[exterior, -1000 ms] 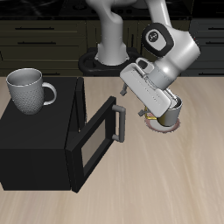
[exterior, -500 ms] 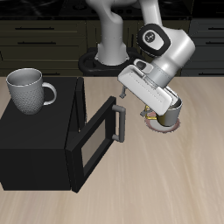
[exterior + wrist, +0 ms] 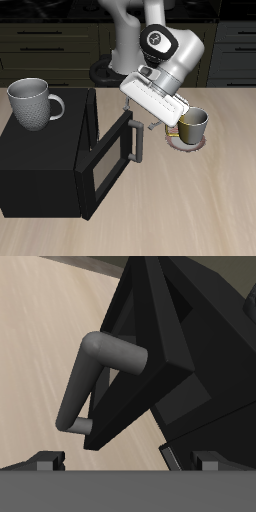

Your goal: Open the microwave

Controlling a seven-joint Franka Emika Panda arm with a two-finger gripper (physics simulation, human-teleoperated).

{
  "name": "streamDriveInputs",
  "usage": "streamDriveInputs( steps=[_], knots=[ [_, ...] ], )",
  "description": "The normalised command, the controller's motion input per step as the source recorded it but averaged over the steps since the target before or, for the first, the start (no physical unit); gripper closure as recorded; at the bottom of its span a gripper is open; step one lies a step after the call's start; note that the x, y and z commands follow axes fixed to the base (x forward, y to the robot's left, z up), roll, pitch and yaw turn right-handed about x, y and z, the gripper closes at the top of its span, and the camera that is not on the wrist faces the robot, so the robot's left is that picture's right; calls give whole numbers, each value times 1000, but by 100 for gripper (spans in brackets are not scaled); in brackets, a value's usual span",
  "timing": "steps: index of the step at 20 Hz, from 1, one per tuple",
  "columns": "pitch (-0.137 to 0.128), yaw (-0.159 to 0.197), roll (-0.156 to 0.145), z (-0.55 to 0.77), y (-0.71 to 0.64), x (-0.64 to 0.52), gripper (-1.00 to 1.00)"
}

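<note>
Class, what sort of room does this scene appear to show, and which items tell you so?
Probably a kitchen, in simulation: a black microwave with its door ajar, a grey mug on top of it, and dark cabinets with drawers behind the wooden table.

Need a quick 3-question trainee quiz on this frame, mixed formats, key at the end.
1. True or false: the microwave door is fully shut.
2. What stands on top of the microwave? A) a plate B) a grey mug C) a book
3. Fill in: the second mug, beside the microwave, sits on a ____.

Key: 1 false, the door stands partly open, its grey handle swung out near the gripper. 2 B. 3 plate.
</note>
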Motion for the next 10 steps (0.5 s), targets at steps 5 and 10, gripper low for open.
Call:
streamDriveInputs(
  steps=[5, 10],
  knots=[
    [1, 124, 62, 17, -43, -8, -100],
    [-63, 202, 96, 8, 199, 49, -100]
  ],
)
